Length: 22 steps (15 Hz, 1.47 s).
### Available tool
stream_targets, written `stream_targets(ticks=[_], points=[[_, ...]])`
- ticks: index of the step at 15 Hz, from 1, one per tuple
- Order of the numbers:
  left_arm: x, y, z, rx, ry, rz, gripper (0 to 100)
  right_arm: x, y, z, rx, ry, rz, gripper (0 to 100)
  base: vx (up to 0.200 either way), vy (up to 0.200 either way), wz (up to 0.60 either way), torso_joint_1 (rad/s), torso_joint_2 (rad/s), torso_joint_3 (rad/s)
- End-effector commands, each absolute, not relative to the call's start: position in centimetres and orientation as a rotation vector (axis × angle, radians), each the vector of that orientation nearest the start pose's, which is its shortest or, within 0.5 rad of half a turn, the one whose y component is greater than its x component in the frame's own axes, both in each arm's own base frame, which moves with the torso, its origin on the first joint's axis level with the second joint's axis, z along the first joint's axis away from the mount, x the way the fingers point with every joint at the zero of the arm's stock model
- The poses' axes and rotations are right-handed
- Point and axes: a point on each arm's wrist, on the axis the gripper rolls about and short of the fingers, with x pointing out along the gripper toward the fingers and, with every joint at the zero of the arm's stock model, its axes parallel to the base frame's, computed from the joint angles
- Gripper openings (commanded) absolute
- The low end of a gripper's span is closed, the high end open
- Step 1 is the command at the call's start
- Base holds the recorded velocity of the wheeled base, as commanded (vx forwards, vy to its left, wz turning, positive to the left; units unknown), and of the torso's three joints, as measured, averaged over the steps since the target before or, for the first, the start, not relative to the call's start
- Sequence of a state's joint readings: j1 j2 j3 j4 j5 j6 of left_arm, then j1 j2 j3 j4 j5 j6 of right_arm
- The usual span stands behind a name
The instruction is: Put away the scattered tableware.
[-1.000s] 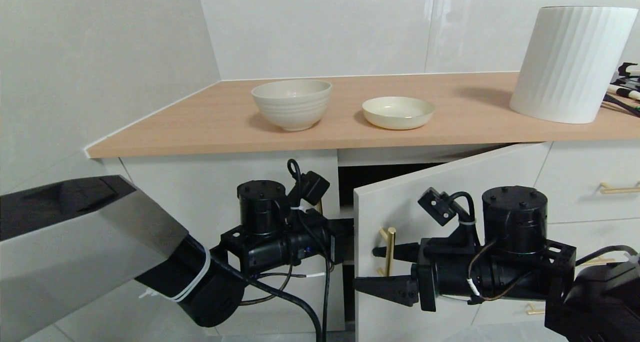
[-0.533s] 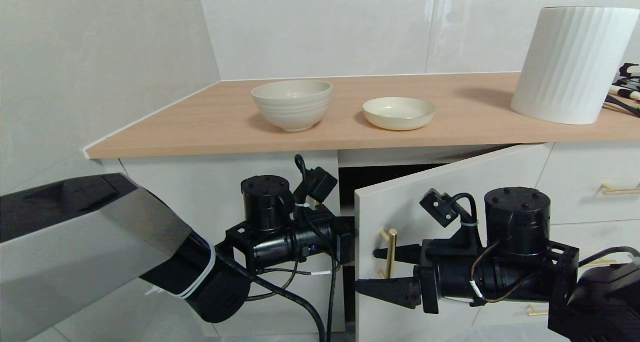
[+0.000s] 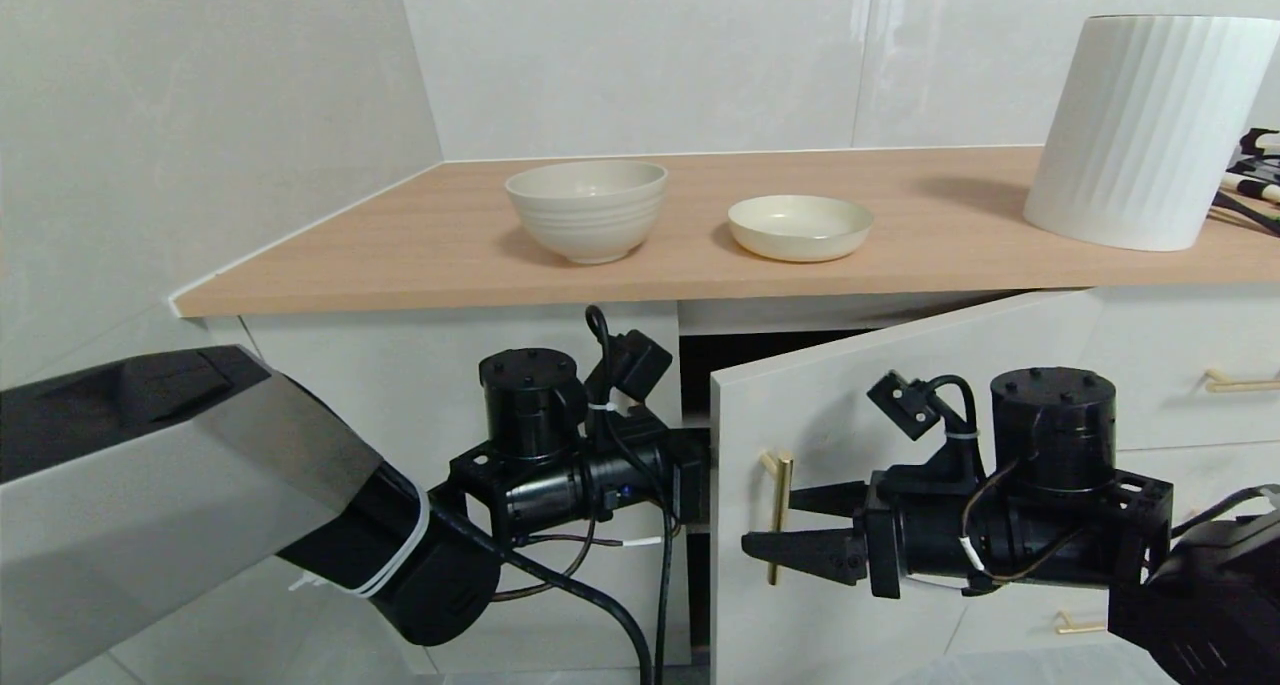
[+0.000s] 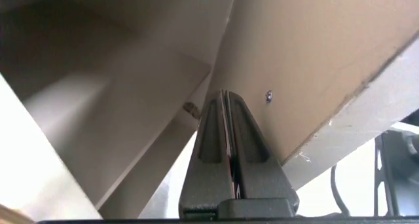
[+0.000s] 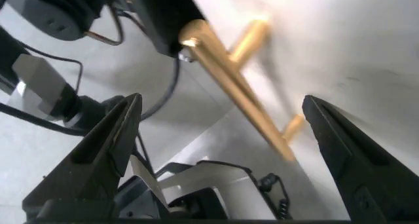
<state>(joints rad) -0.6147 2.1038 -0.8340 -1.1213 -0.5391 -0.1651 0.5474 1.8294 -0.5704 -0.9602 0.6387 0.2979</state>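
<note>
In the head view, the bowl (image 3: 587, 208) and the shallow dish (image 3: 800, 227) stood side by side, apart from each other, on the wooden desk (image 3: 400, 257). A tall ribbed white container (image 3: 1150, 130) stood farther along on the right. Both pieces of tableware were well above the two hands, which were down at the cabinet front. Below the desk, the cabinet door (image 3: 900, 385) stood partly swung out, leaving a dark gap at its left edge. The left hand (image 3: 698, 475) reached into that gap, its tips hidden behind the door's edge. The right hand (image 3: 775, 521) was in front of the door, its fingers spread on either side of the upright gold handle (image 3: 778, 510).

In the left wrist view, the left hand (image 4: 225, 96) was nearly shut, its two fingers a narrow gap apart. They lay just beside the door's brown inner face, near a small screw (image 4: 268, 95). Whether they touched the door could not be told.

In the right wrist view, the right hand (image 5: 221, 99) was released and gripped nothing. The handle (image 5: 236, 86) lay in the gap between its fingers, clear of both.
</note>
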Motion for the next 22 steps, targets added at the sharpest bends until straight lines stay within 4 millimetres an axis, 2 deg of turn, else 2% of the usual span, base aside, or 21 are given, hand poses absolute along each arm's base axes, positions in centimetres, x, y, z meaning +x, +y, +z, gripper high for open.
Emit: stream_targets(ticks=[1,3,4,7,11,15,20,22], points=[[29.7,-22.9,10.1,-0.140,0.249,-1.153,0,25.5,15.1,11.8,0.269,0.463,1.060,100,0.000,0.000,0.00,0.000,0.00,0.000],[29.6,-23.0,10.1,-0.139,0.249,-1.156,0,25.5,14.5,12.4,0.269,0.432,1.047,100,0.000,0.000,0.00,0.000,0.00,0.000],[29.6,-23.0,10.0,-0.139,0.251,-1.156,0,24.7,13.8,12.9,0.270,0.417,1.039,100,0.000,0.000,0.00,0.000,0.00,0.000],[29.6,-23.0,9.8,-0.139,0.258,-1.156,0,20.3,11.5,11.6,0.261,0.491,1.022,100,0.000,0.000,0.00,0.000,0.00,0.000],[29.4,-23.1,9.9,-0.137,0.256,-1.150,0,17.0,9.8,11.7,0.238,0.476,1.024,100,0.000,0.000,0.00,0.000,0.00,0.000],[29.3,-23.0,9.2,-0.135,0.280,-1.145,0,15.9,9.3,11.1,0.239,0.504,1.020,100,0.000,0.000,0.00,0.000,0.00,0.000],[29.0,-23.1,9.1,-0.135,0.290,-1.151,0,15.8,9.2,11.4,0.239,0.491,1.021,100,0.000,0.000,0.00,0.000,0.00,0.000],[29.1,-23.2,9.0,-0.142,0.294,-1.152,0,15.9,9.2,11.4,0.239,0.487,1.022,100,-0.200,0.000,0.00,0.002,0.00,0.005]])
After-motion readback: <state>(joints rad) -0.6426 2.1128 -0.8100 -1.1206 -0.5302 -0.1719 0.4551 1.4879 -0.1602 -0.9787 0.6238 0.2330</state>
